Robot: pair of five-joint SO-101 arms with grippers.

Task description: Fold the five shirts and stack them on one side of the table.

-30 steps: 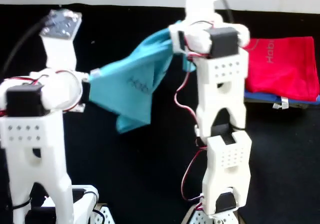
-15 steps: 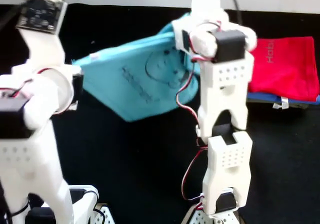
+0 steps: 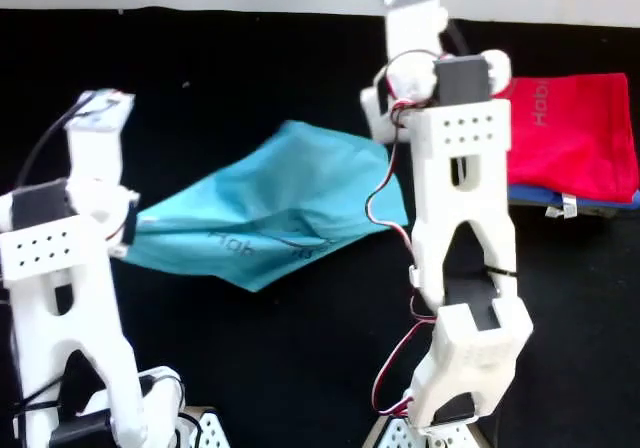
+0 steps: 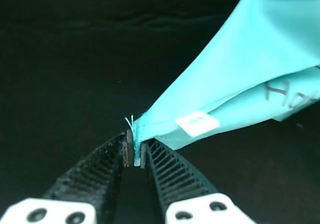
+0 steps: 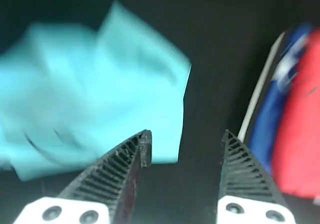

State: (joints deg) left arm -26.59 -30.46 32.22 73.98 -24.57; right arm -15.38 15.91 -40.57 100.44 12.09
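Note:
A teal shirt [image 3: 265, 208] hangs stretched across the middle of the black table, one corner pinched in my left gripper [image 4: 135, 151], which is shut on it. From that gripper the teal shirt [image 4: 235, 74] fans away, a white label [image 4: 196, 123] showing near the pinched corner. My right gripper [image 5: 186, 143] is open above the table with nothing between its fingers; the teal shirt [image 5: 95, 109] lies below and beyond it. A folded red shirt [image 3: 570, 133] rests on a blue shirt [image 3: 560, 200] at the far right.
The stack shows in the right wrist view as red shirt [image 5: 302, 129] over blue shirt [image 5: 270, 114]. The black table [image 3: 240, 78] ends at a pale back edge. Two white arm bases stand at the front.
The right gripper has let go of the teal shirt and moved lower. The left arm has dropped lower, and the shirt has sagged from a raised spread down toward the table.

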